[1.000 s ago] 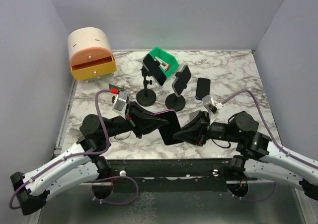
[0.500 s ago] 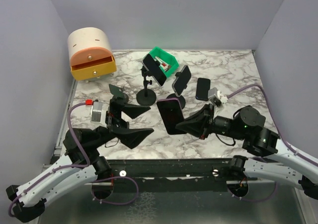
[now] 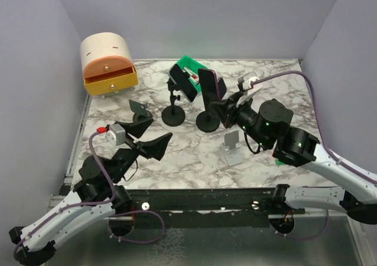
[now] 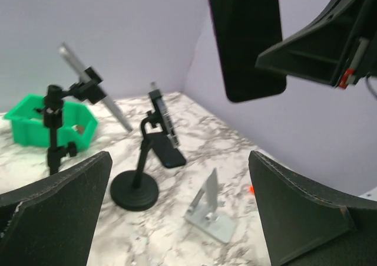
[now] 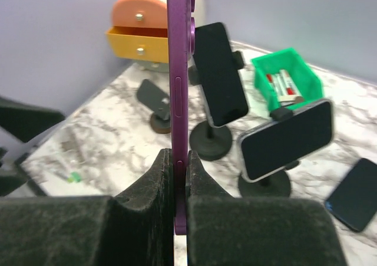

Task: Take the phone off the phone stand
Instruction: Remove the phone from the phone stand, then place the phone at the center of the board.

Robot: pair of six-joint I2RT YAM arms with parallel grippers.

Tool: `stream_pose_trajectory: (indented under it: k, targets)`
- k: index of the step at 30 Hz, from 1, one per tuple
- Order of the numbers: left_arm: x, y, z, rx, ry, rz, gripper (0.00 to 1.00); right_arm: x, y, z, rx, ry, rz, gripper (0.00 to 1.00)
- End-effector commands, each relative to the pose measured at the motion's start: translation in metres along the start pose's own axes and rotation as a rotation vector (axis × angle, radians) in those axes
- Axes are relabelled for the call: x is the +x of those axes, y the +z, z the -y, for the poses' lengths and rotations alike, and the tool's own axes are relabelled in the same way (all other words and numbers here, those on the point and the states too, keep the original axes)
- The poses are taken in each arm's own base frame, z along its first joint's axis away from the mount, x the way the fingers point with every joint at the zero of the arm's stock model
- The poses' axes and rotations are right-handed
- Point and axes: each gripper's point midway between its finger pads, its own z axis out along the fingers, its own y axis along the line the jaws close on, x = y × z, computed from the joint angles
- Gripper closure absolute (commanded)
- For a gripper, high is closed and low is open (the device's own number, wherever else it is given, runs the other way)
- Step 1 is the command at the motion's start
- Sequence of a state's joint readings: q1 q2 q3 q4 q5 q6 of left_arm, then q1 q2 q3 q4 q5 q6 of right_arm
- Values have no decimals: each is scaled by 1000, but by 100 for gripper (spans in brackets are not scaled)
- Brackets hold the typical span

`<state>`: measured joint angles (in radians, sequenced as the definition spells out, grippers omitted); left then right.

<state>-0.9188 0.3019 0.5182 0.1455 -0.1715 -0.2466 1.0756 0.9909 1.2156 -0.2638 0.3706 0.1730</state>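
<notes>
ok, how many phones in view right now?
4. One purple phone edge-on in the right claw; black-screened phone tilted on the taller black stand; grey-edged phone sideways on the shorter black stand; dark phone flat on the marble table. Others may hide behind arms.

You see a purple phone (image 5: 179,89), a white table (image 3: 194,160) veined grey like marble, a green bin (image 3: 189,60), black stands (image 3: 174,116), and an orange-and-yellow drawer box (image 3: 109,71).
</notes>
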Motion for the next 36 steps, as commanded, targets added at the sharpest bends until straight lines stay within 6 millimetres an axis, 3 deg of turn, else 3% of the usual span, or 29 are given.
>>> stream_pose_trajectory:
  k: [1,5,9,12,15,18,20,29,36]
  targets:
    - [12,-10,-31,-133,101,-14,1,-43,8,42,228,-40,93,100]
    - [2,-19,-44,-199,122,17,2,-58,26,81,287,37,117,100]
    - [-9,-33,-57,-270,98,66,2,-50,39,147,367,174,99,100]
    - [-13,-39,-59,-283,78,88,2,-31,35,210,491,273,94,100]
    - [-13,-42,-63,-307,63,84,2,3,18,281,599,409,87,100]
    - [-12,-40,-61,-302,59,77,2,43,8,325,624,503,46,100]
    - [-10,-38,-59,-292,58,66,2,66,8,339,643,490,-4,100]
    - [4,-28,-47,-230,50,-2,2,168,32,351,492,498,-340,100]
    - [6,-27,-42,-201,45,-13,2,218,21,359,497,524,-480,100]
